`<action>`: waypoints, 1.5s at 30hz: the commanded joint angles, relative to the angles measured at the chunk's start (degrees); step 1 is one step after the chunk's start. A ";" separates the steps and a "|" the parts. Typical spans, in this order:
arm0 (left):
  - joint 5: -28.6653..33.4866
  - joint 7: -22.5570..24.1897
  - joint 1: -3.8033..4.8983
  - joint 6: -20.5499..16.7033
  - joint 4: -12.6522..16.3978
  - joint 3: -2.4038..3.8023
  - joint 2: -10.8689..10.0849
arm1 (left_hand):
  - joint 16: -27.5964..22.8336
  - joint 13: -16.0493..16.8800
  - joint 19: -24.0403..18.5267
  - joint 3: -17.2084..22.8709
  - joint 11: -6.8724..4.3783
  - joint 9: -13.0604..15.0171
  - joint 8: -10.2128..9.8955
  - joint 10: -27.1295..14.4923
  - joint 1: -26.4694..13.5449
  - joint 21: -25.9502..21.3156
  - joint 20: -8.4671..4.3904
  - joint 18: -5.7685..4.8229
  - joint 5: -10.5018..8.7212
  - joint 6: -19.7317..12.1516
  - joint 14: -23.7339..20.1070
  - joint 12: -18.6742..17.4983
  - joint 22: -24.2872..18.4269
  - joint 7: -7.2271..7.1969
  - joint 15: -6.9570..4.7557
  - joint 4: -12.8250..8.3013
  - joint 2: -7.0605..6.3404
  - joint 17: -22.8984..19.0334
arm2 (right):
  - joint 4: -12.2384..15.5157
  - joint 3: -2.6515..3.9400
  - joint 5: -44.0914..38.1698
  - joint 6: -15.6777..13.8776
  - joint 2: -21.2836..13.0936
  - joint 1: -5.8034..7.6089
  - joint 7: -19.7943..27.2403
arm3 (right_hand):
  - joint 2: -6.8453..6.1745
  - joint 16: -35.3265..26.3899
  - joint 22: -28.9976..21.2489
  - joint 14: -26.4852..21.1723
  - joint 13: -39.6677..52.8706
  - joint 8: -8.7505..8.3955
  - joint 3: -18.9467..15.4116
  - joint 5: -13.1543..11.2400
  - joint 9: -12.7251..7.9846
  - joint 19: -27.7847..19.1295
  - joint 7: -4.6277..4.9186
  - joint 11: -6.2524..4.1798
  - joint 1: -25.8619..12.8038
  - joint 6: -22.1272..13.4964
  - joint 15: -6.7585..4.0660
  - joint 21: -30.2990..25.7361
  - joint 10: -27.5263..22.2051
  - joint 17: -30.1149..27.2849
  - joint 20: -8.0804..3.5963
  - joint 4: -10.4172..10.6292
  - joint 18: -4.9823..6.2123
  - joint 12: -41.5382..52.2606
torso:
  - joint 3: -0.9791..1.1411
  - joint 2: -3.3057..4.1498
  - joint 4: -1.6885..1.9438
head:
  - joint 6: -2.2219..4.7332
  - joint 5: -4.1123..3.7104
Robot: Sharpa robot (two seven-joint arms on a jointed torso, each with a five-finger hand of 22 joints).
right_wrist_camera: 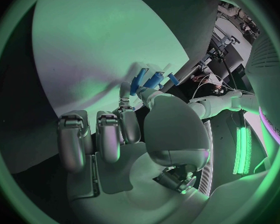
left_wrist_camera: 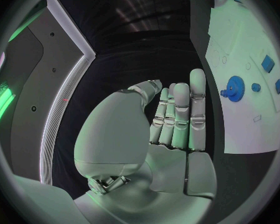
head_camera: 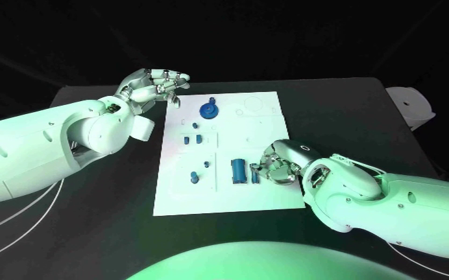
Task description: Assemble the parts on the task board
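A black worktop [head_camera: 103, 228] carries the white rectangular task board [head_camera: 262, 124] at its middle, and the room behind it is dark. A white block [head_camera: 412, 106] sits at the worktop's far right edge.

On the task board lie several small blue plastic parts. 1 blue toothed gear [head_camera: 209, 109] with a knob rests near the board's far left corner. 2 short blue pieces [head_camera: 192, 140] lie side by side below it, with 1 tiny blue piece [head_camera: 194, 125] between them and the gear. 1 small blue peg [head_camera: 194, 177] stands nearer the front left. 1 long blue cylinder [head_camera: 239, 170] lies just beside the right hand, with a smaller blue piece [head_camera: 254, 167] touching that hand's fingertips.

The left hand [head_camera: 154, 87] hovers just off the board's far left corner, holding nothing, its fingers together and curled inward. The right hand [head_camera: 274, 165] reaches onto the board's right side with its fingers bent down around the smaller blue piece; I cannot tell whether it actually grips it.
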 commanded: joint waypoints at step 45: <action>0.19 0.28 0.02 1.07 0.04 0.03 -0.03 | 0.31 0.09 -0.01 0.38 -0.11 0.08 0.37 -0.37 -0.41 -0.39 0.14 0.37 -0.05 -0.49 -0.46 0.38 -0.07 -0.10 0.13 0.07 -0.06 -0.10 | -0.29 -0.08 2.63 -4.88 -2.77 -0.44 16.83 | -2.10 -0.10 15.06 5.59 6.92 -10.36 10.27 -0.10 -7.82 5.99 4.91 3.56 14.47 -6.16 3.12 0.31 -0.92 13.94 2.66 -9.89 -0.39 -7.02 | -0.01 0.06 0.15 | 0.15 -0.01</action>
